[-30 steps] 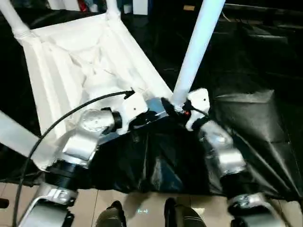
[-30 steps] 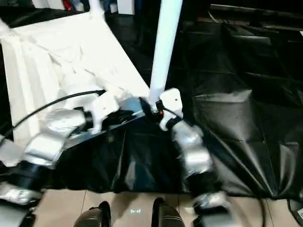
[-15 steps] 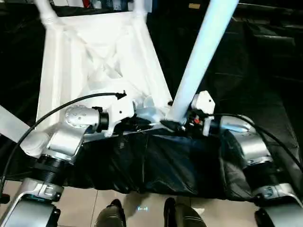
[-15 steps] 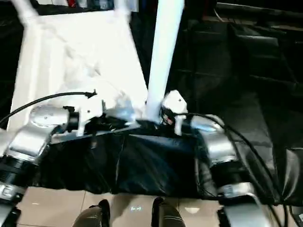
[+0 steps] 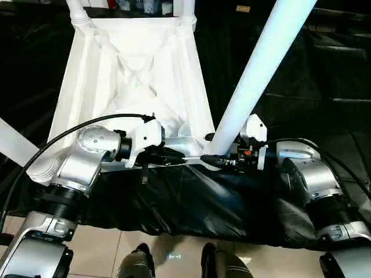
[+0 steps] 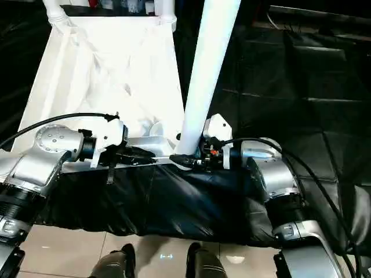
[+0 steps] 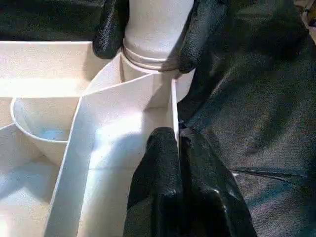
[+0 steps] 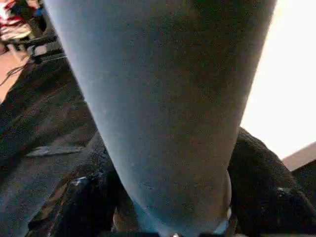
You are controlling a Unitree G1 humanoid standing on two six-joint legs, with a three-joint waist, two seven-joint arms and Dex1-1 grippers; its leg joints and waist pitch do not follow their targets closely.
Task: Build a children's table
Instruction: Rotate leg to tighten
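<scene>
My right pincer point(image 7: 148, 29) clasps the leg point(image 5: 255, 81) at its socket; my left pincer point(image 7: 178, 143) pinches the tabletop point(image 5: 139, 75) rim — a crooked push could jam it.

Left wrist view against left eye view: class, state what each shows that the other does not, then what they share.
Left wrist view alone: the left gripper pinching the thin rim wall of the upturned table top, and the right gripper's black fingers flanking the base of the near leg above its corner socket.

Left eye view alone: the two far legs in their sockets, both silver forearms, the tiled floor.

Both: the ribbed underside, that near leg, the black sheet.
</scene>
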